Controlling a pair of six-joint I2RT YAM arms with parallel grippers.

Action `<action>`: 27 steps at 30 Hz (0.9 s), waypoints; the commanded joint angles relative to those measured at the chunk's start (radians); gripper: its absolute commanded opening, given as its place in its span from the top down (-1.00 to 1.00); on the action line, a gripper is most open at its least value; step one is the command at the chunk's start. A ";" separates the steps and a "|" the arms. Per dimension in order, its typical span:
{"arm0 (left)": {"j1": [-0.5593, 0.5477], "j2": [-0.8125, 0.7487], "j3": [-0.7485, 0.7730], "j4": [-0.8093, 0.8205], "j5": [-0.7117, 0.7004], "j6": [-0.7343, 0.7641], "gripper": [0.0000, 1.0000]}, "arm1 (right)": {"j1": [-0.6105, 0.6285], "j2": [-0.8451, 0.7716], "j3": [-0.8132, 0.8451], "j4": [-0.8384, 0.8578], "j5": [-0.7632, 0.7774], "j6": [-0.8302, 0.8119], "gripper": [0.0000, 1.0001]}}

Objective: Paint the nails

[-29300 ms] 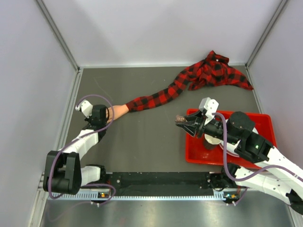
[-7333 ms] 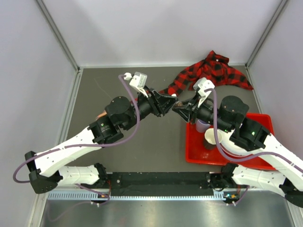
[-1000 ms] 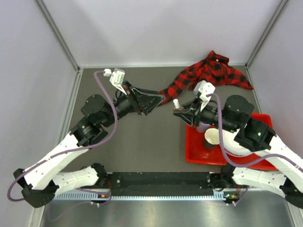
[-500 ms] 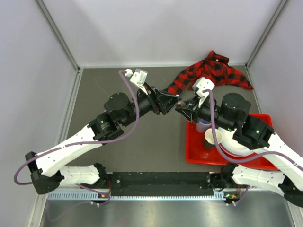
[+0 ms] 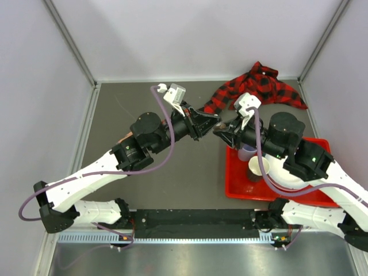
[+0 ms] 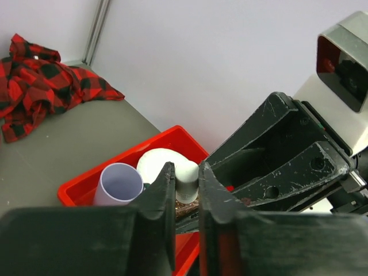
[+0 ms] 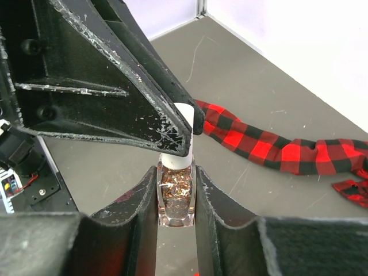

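My right gripper [image 7: 175, 192] is shut on a small glass bottle of brown glitter polish [image 7: 175, 187] and holds it upright above the table. My left gripper [image 6: 186, 175] is shut on the bottle's white cap [image 6: 187, 179]. In the top view the left gripper [image 5: 211, 124] and right gripper [image 5: 220, 131] meet tip to tip left of the red tray [image 5: 236, 190]. The red-and-black plaid sleeve [image 5: 214, 104] runs under the left arm. Only a peach sliver of the mannequin hand [image 5: 123, 140] shows beside that arm. The nails are hidden.
The red tray [image 6: 112, 168] holds a purple cup [image 6: 119, 183] and a white cup [image 6: 156, 161], right under the right arm. The bunched plaid shirt [image 5: 261, 86] lies at the back right corner. Grey walls close three sides.
My left gripper swung right from beside the sleeve to the bottle and closed round its white cap. My right gripper stayed on the bottle, shifting slightly.
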 commanded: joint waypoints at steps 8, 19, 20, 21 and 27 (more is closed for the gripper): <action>-0.003 0.025 0.000 0.187 0.610 0.066 1.00 | 0.000 -0.078 -0.007 0.148 -0.309 0.068 1.00; 0.008 0.045 0.046 0.213 1.223 0.114 1.00 | 0.002 -0.120 -0.090 0.388 -0.810 0.267 1.00; 0.009 0.042 0.087 0.080 1.167 0.156 1.00 | 0.002 -0.126 -0.089 0.379 -0.784 0.261 1.00; 0.012 0.030 0.104 0.018 1.122 0.237 1.00 | 0.000 -0.129 -0.087 0.365 -0.769 0.255 1.00; 0.011 -0.077 0.141 -0.207 0.572 0.331 -0.10 | 0.000 -0.129 -0.049 0.204 -0.560 0.170 1.00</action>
